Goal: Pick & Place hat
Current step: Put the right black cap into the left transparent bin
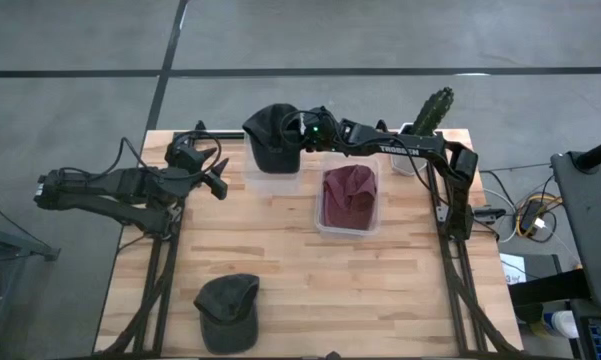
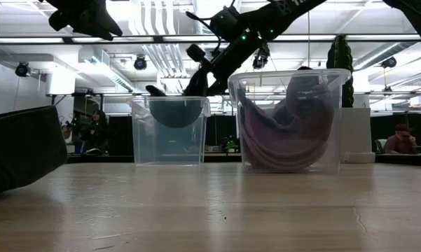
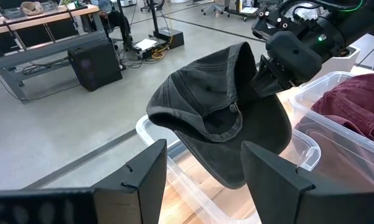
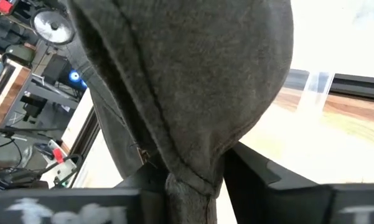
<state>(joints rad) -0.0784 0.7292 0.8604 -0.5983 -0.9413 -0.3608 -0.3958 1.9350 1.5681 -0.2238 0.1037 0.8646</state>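
A dark grey hat hangs over a clear bin at the table's far side, left of centre. Its lower part dips inside the bin's walls. My right gripper reaches to it from the right, above the bin. Its fingers stand a little apart, with a fold of the hat between them. My left gripper waits open, in the air near the table's far left and apart from the hat. It holds nothing. My right gripper has a bunched fold of the hat's crown between its parted fingers, which slant down from the table's right. The cloth lies against one finger; I cannot tell whether the other touches it. The hat hangs below, its brim end inside the bin.
A second clear bin right of the first holds a maroon hat. Another dark hat lies on the table near its front left. A cactus-like plant stands at the far right corner.
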